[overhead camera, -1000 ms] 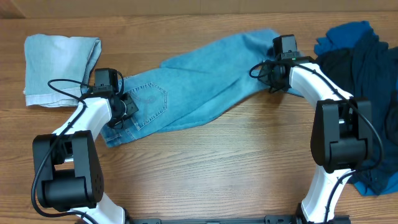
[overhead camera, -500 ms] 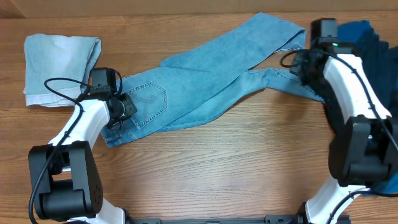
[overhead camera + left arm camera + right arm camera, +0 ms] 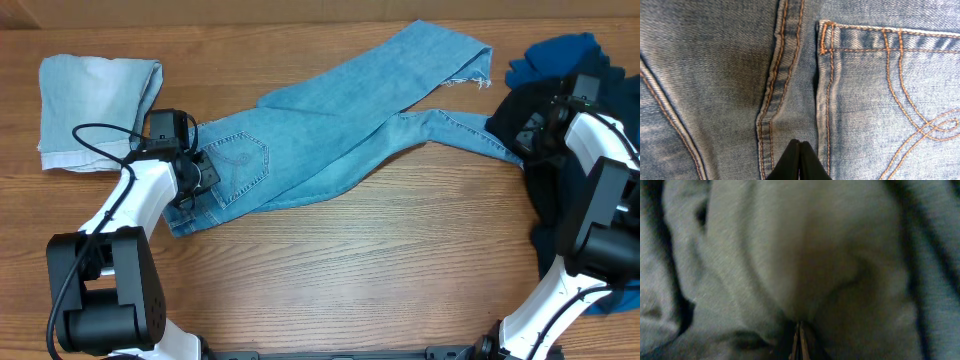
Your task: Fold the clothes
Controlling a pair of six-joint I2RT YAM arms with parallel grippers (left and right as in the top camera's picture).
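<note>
The jeans (image 3: 330, 130) are showing matt light-blue denim with a rough twill grain, raised tan stitching and fraying threads at the far hem. The folded denim piece (image 3: 95, 100) at far left is looking paler. The dark garments (image 3: 570, 70) at right are showing soft matt cloth. The table (image 3: 350, 270) is showing smooth, dull-sheened wood grain.

left arm (image 3: 135, 205) bends inward, right arm (image 3: 603, 150) reaches far right; left gripper (image 3: 800, 147) and right gripper (image 3: 800, 330) both pinched closed.
</note>
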